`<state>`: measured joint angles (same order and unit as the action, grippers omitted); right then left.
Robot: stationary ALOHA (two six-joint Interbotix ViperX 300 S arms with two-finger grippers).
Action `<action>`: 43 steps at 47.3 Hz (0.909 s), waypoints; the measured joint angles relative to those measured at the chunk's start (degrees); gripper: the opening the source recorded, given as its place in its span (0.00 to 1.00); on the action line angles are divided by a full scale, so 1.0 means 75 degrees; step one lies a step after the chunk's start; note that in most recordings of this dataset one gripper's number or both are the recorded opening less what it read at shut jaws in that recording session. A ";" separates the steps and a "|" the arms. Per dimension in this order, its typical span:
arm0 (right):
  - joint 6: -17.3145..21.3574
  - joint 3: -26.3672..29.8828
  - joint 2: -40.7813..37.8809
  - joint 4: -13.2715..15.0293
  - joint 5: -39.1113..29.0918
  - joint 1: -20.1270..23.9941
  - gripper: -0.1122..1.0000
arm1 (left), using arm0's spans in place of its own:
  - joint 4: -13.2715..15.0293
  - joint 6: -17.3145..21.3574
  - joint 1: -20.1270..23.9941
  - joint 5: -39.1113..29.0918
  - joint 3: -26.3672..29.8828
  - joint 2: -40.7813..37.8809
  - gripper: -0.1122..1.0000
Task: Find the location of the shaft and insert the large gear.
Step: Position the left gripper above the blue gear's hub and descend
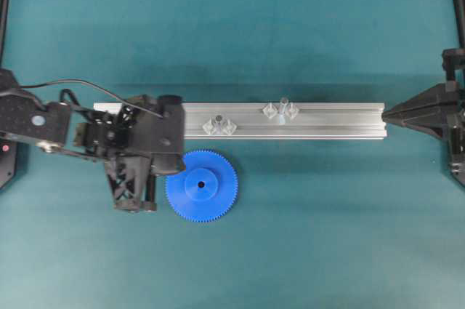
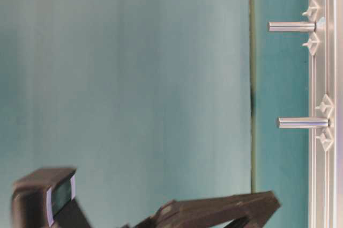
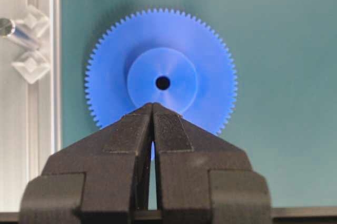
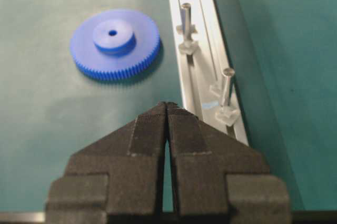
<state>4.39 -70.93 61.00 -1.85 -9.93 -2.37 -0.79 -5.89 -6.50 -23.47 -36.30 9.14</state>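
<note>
On the green worktop (image 1: 305,229) a long aluminium rail (image 1: 341,121) lies crosswise, carrying two upright pins so a gear can drop onto one. The taller shaft (image 1: 283,103) stands mid-rail, well clear of the large gear (image 1: 201,186), which lies flat beside the rail. The left tool (image 3: 152,109) hovers at the gear's edge, clenched and apparently empty; the right tool (image 4: 166,107), clenched too, holds nothing.

Second pin (image 1: 218,121) beside shaft (image 1: 283,105); mat around large gear (image 1: 202,186) open.
</note>
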 measured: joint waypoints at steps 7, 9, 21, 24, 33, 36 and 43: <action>0.0000 0.0000 0.0000 0.0000 0.0000 0.0000 0.10 | 0.0000 0.0000 -0.0023 -0.0363 0.0340 -0.0340 0.10; 0.0000 -0.0023 -0.0012 0.0000 -0.0012 -0.0012 0.10 | 0.0000 0.0000 -0.0023 -0.0504 0.0457 -0.0480 0.10; 0.0000 -0.0035 0.0000 0.0000 -0.0188 -0.0012 0.10 | 0.0000 0.0000 -0.0082 -0.0879 0.0937 -0.1055 0.10; 0.0000 -0.0035 -0.0012 0.0000 -0.0199 -0.0012 0.10 | 0.0000 0.0000 -0.0094 -0.0926 0.1043 -0.1184 0.10; 0.0000 -0.0070 0.0000 0.0000 -0.0211 0.0000 0.10 | -0.0012 0.0023 -0.0105 -0.1242 0.1371 -0.1547 0.10; 0.0000 -0.0082 0.0000 0.0000 -0.0211 -0.0012 0.10 | -0.0012 0.0023 -0.0105 -0.1406 0.1488 -0.1688 0.10; 0.0000 -0.0117 -0.0012 0.0000 -0.0211 -0.0012 0.10 | 0.0000 0.0023 -0.0117 -0.1969 0.1852 -0.2051 0.10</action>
<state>4.39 -71.81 60.91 -1.85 -11.51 -2.46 -0.79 -5.71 -7.38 -38.23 -22.41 -6.24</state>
